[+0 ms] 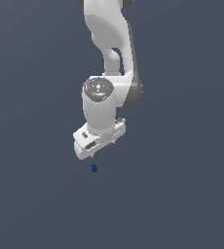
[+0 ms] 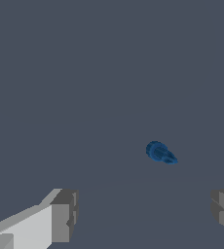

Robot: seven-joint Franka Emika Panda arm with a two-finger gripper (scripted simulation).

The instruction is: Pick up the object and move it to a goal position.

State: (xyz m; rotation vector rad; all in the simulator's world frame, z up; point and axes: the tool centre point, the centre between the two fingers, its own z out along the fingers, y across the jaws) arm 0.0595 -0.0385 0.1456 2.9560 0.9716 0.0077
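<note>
White plastic and grey pads make up my two-fingered gripper (image 1: pixel 103 148), which hangs above the flat slate-grey floor (image 1: pixel 31 194) with its jaws spread wide and nothing between them. I judge that spread is meant for straddling something small. In the wrist view one grey finger pad (image 2: pixel 65 214) shows at one edge and its partner at the other. The tiny dark blue roundish lump (image 1: pixel 94 168) lies on the floor near my fingertips, at about seven o'clock from them, apart and not yet between the pads.
</note>
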